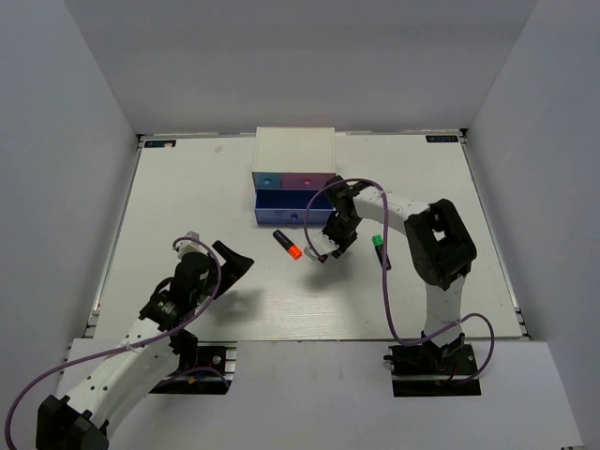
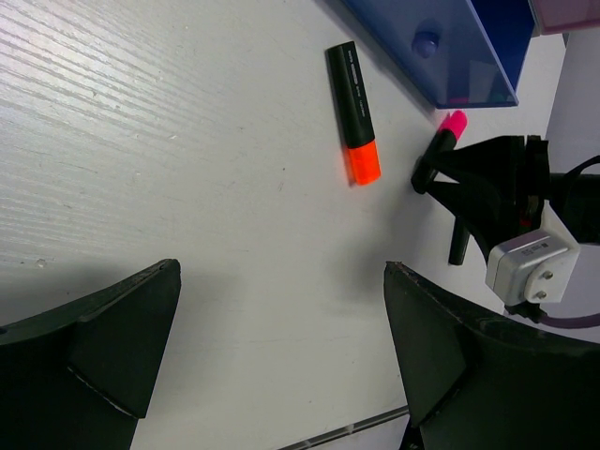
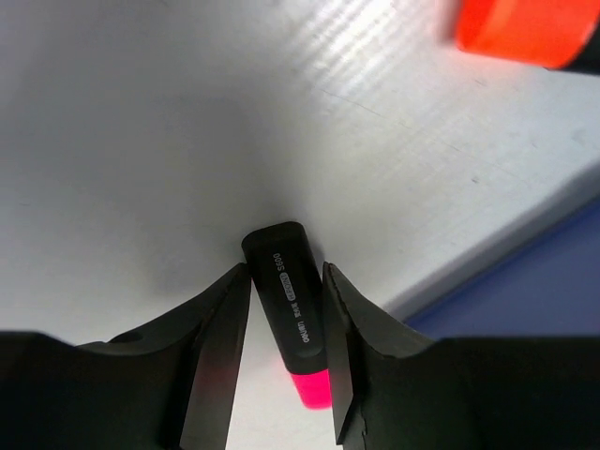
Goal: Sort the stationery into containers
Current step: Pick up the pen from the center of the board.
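My right gripper [image 1: 330,246] is part open around the pink-capped black marker [image 3: 291,305], its fingers on both sides of the barrel and the marker lying on the table. The marker also shows in the left wrist view [image 2: 441,148], tilted, just off the wider blue-purple drawer [image 1: 286,216], which is pulled out of the white cabinet [image 1: 294,148]. The orange-capped marker [image 1: 287,245] lies on the table left of it. The green-capped marker [image 1: 379,247] lies to the right. My left gripper [image 1: 223,262] is open and empty. The stapler-like piece and the block are out of view.
The small blue drawer [image 1: 272,178] and pink drawer [image 1: 309,178] sit shut in the cabinet above the open one. The right arm's purple cable [image 1: 386,281] loops over the table near the green marker. White walls enclose the table.
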